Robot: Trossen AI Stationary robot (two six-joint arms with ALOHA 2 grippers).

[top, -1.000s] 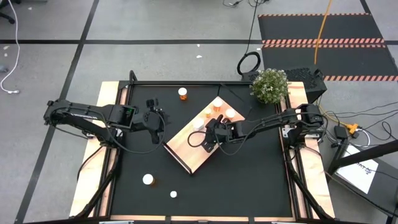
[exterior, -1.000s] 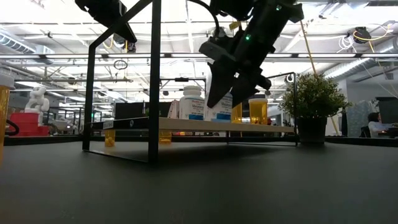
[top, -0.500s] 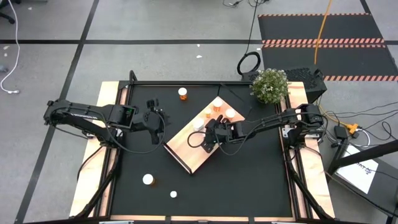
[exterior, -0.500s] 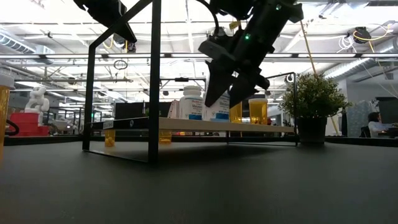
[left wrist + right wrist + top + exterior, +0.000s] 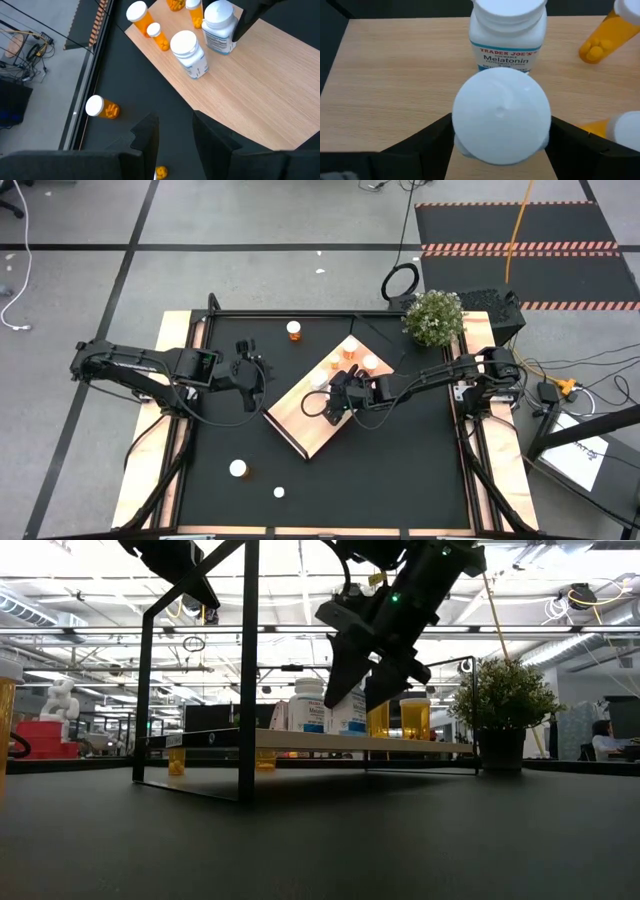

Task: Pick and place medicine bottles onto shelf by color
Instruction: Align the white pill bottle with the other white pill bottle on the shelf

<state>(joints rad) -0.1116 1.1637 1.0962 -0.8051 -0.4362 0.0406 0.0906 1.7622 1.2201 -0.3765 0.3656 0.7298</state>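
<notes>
The light-wood shelf (image 5: 310, 425) stands slantwise mid-table, raised on a black frame. On its far end stand two white bottles and several orange ones (image 5: 350, 348). My right gripper (image 5: 333, 398) is open over the shelf, its fingers (image 5: 432, 137) on either side of the nearer white bottle (image 5: 501, 115). The other white bottle (image 5: 507, 30), labelled Melatonin, stands just beyond it. My left gripper (image 5: 176, 135) hangs open above the mat to the shelf's left, holding nothing. Loose orange bottles lie on the mat (image 5: 294, 330), (image 5: 238, 469). My right gripper has a finger on each side of the white bottle's cap (image 5: 470, 125), coming slanting down from the table's right. Whether the fingers touch it, I cannot tell. The bottle stands upright on the shelf's board.
A potted plant (image 5: 434, 315) stands at the far right corner. A small white bottle (image 5: 279, 492) lies near the front edge. In the low view an orange bottle (image 5: 8, 720) stands close at the left. The shelf's near half (image 5: 305, 435) is bare wood.
My right gripper's fingers have spread a little wider about the white bottle, which stays upright on the shelf. Neither arm has shifted otherwise.
</notes>
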